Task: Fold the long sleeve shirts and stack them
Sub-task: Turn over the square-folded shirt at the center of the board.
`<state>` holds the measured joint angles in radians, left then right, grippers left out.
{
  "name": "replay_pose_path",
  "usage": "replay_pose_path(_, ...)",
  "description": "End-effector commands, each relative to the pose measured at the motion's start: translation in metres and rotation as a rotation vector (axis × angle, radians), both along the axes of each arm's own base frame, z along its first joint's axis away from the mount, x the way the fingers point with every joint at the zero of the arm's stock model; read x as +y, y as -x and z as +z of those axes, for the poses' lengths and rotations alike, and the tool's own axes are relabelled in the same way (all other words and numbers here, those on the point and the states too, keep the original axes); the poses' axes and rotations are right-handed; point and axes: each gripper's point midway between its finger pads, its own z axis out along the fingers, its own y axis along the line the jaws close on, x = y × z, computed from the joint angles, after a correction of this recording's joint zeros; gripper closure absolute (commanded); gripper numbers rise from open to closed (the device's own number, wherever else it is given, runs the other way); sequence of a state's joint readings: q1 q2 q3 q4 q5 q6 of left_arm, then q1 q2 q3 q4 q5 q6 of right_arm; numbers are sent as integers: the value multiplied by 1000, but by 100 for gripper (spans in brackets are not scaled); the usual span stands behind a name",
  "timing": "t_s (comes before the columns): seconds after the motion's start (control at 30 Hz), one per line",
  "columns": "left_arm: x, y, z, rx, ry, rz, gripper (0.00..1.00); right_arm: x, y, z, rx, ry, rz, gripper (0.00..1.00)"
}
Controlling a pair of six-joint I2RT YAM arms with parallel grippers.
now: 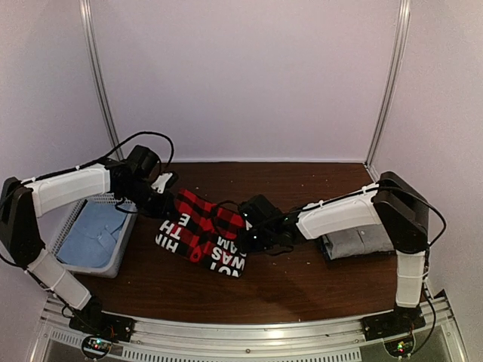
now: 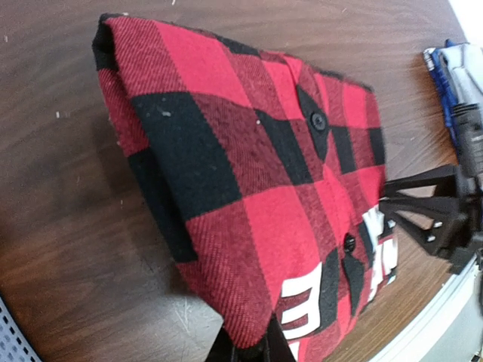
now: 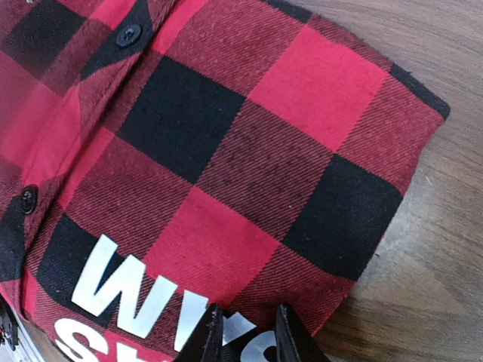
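- Over on the right side of the brown wooden table, the plain grey collared shirt is lying as a neat folded bundle, partly under the right arm. So that one looks done to me.
- Middle of the table: the red-and-black buffalo-check flannel shirt with the white block letters is folded down to a compact rectangle too. It's held up off the wood, well apart from the grey one.
- Left pincer is clenched on the flannel's edge. In its own wrist view the fingers come up from the bottom with the cloth pinched in between.
- Right pincer is at the opposite edge, down by the lettered band. Its two fingers sit either side of the hem with cloth between them, but honestly I can't tell if it's got a firm bite or is just straddling it.
- Off to the left there's a grey mesh basket with some light blue cloth in it. Can't tell if that's another shirt, but the left arm reaches over it.
- My read: folding is pretty much finished, stacking isn't. What's left is carrying the flannel over and setting it square on the grey shirt without the folds flopping open, which is probably why both arms are on it.
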<state>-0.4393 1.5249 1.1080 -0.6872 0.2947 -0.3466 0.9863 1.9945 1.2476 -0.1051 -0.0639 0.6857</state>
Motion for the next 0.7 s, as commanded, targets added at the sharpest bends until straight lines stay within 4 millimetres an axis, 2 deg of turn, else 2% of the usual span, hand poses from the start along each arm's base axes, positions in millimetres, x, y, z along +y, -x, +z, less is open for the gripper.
replay_pose_path(0.0, -9, -12, 45, -98, 67, -36, 100, 28, -1, 5, 0, -58, 27, 75)
replay_pose_path(0.13, -20, -14, 65, -113, 131, -67, 100, 48, -7, 2, 7, -99, 39, 75)
replay_pose_path(0.27, -35, -16, 93, -129, 220, -94, 100, 75, -18, 3, 12, -166, 39, 75)
replay_pose_path(0.43, -53, -23, 138, -173, 329, -130, 100, 128, -33, 15, 34, -364, 56, 76)
replay_pose_path(0.47, -55, -25, 142, -174, 340, -135, 100, 138, -35, 9, 47, -395, 60, 77)
replay_pose_path(0.53, -62, -26, 143, -160, 363, -148, 100, 160, -41, 20, 56, -485, 76, 77)
replay_pose_path(0.67, -75, -25, 126, -115, 388, -164, 100, 187, -46, 36, 92, -673, 106, 76)
